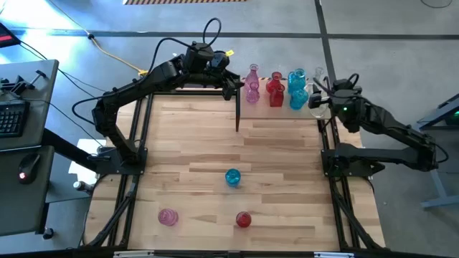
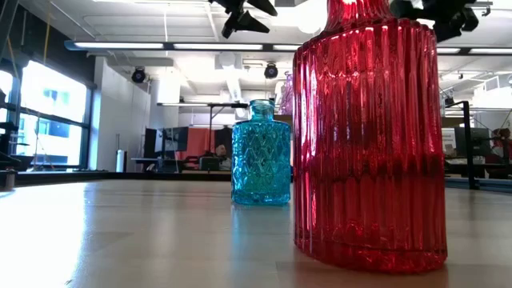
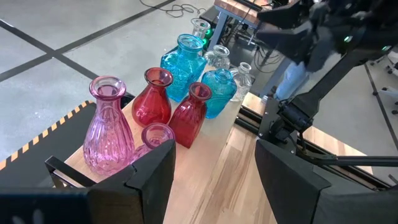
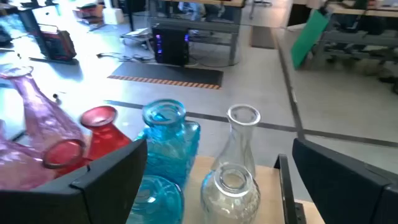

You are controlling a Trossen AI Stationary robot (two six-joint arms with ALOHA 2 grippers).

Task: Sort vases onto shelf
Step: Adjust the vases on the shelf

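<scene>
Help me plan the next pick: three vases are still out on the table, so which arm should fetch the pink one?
Probably left. The pink vase sits near the table's front-left corner, on the left arm's side. Both the left gripper and right gripper are open at the shelf.

Along the far edge of the shelf [image 1: 287, 113], toward the right corner, stands a tight cluster of upright vases: pink ones [image 1: 252, 84], red ones [image 1: 275, 89], turquoise ones [image 1: 297, 89], then clear glass [image 1: 318, 100] at the end. Three more stand apart on the tabletop [image 1: 215, 150]: a turquoise bottle [image 1: 232, 177] near the middle, a pink vase [image 1: 167, 216] and a red vase [image 1: 243, 219] by the near edge.
</scene>
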